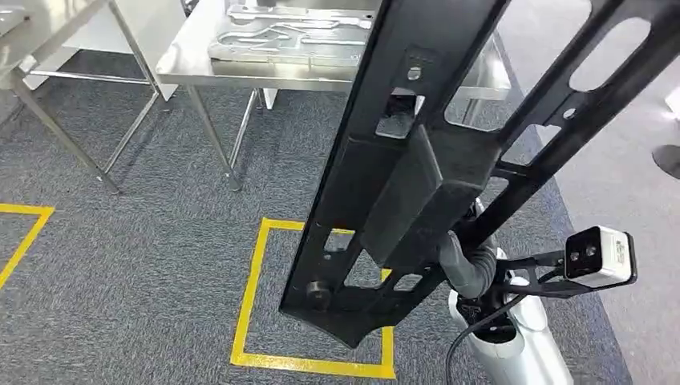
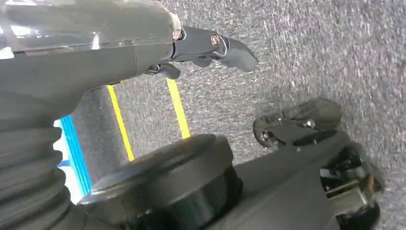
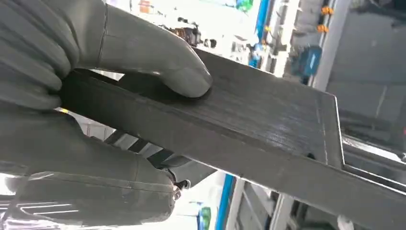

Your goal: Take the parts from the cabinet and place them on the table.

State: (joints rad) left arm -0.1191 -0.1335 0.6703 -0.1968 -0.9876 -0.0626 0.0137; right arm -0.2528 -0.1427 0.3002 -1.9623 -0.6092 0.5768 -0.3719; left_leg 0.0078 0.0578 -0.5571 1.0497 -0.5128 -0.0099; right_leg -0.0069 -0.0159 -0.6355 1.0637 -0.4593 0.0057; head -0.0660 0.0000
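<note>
A large black part (image 1: pixel 449 152), a flat metal frame with long slotted cut-outs, small holes and a solid boxy block at its middle, stands tilted on end, its lower end near 6 o'clock and its upper end rising toward 1 o'clock. It hangs clear above the carpet. The right hand (image 1: pixel 469 265) grips its lower edge, thumb pressed flat on the panel face. Silver parts (image 1: pixel 293 36) lie flat on the steel desk (image 1: pixel 184 60) at 12 o'clock.

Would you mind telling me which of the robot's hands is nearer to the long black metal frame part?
Right. The right hand grips the long black metal frame part, thumb pressed on its flat face. The left hand hangs apart over the grey carpet, holding nothing.
</note>
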